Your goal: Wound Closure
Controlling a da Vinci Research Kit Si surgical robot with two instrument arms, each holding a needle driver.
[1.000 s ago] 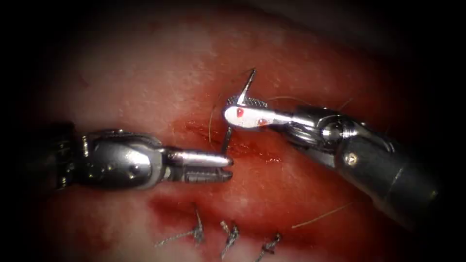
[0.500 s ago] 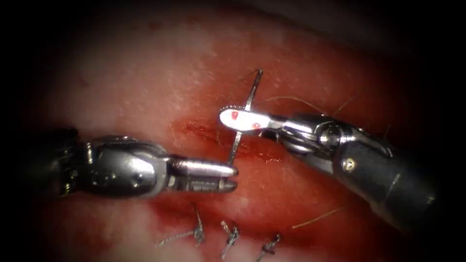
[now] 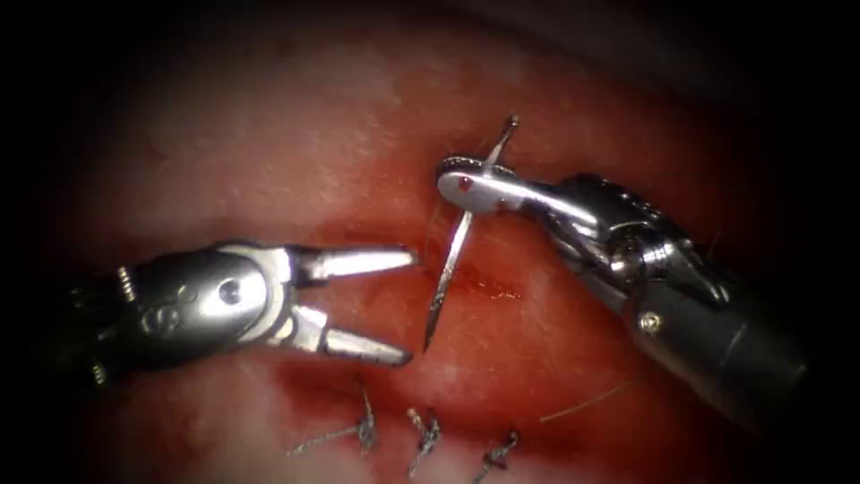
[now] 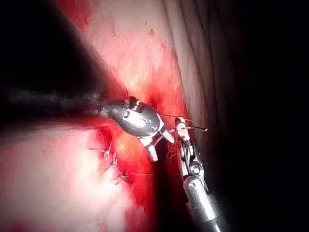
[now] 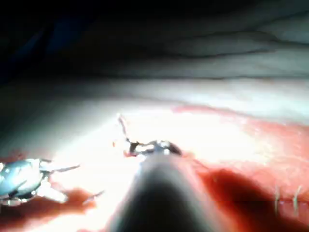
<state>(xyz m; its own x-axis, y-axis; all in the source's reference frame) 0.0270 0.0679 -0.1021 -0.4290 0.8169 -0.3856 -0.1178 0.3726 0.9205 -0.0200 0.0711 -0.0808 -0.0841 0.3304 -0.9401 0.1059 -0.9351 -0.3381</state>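
I am seeing my left tool (image 4: 161,145) lying over the reddened tissue (image 4: 58,193), its jaws spread apart and holding nothing. My right tool (image 4: 182,130) is sitting just beside it, rising along its shaft. Knotted stitches (image 4: 112,162) are lying near the left tool.

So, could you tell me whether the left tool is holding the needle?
No, the left tool is open and empty beside the needle, which the right tool holds.

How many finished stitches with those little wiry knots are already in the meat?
3, in a row along the tissue's near edge: left dark wiry knotted stitch, middle knotted stitch, right knotted stitch. All lie below the open left end effector. Others may be hidden in the dark margins.
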